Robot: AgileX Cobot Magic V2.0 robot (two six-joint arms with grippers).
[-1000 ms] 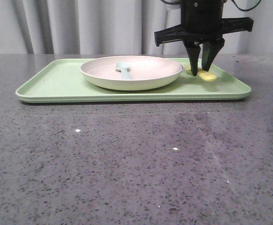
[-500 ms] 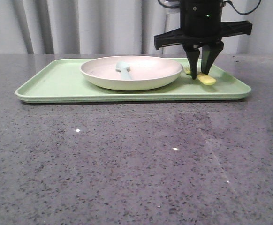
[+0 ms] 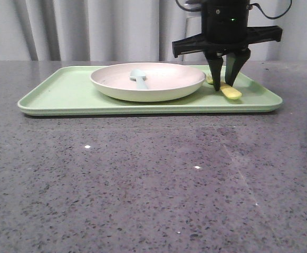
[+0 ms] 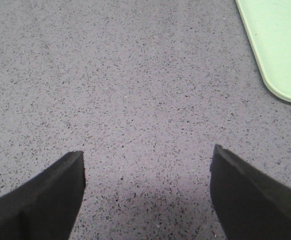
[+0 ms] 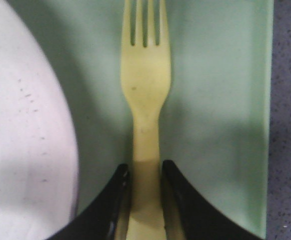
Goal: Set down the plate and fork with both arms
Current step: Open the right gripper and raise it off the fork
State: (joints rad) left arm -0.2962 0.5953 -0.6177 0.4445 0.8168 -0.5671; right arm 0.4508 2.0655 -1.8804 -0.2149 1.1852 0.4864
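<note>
**A:** At right of centre in the front frame, the right gripper (image 3: 222, 84) was pointed down over the light-green tray (image 3: 64, 92), its fingers pinching the yellow fork (image 3: 230, 91) by the handle.

**B:** Confirmed from the wrist?

**A:** Yes. Right wrist frame had both fingertips (image 5: 119, 181) pressed against the sides of the fork (image 5: 145, 100) handle, low centre. Tines pointed to the top edge, three gaps visible.

**B:** Fork lifted or down?

**A:** Couldn't tell for sure. Front frame showed the handle end low over the tray floor, near the tray's right end. Contact not resolvable.

**B:** Plate?

**A:** The plate (image 3: 164, 87) sat on the tray, centre of the front frame, just left of the fork. A pale blue spoon (image 3: 138, 76) lay inside it. In the right wrist frame the plate (image 5: 25, 130) filled the left side, its rim close beside the fork handle, a strip of tray (image 5: 215, 100) between them.

**B:** Left arm?

**A:** Not in the front frame. Left wrist frame showed the left gripper (image 4: 148, 172) spread wide, fingertips in the lower corners, nothing between them. Grey speckled surface (image 4: 135, 90) underneath, one rounded tray corner (image 4: 280, 50) at upper right.

**B:** Backdrop?

**A:** Grey curtain (image 3: 90, 29) across the top of the front frame.
</note>
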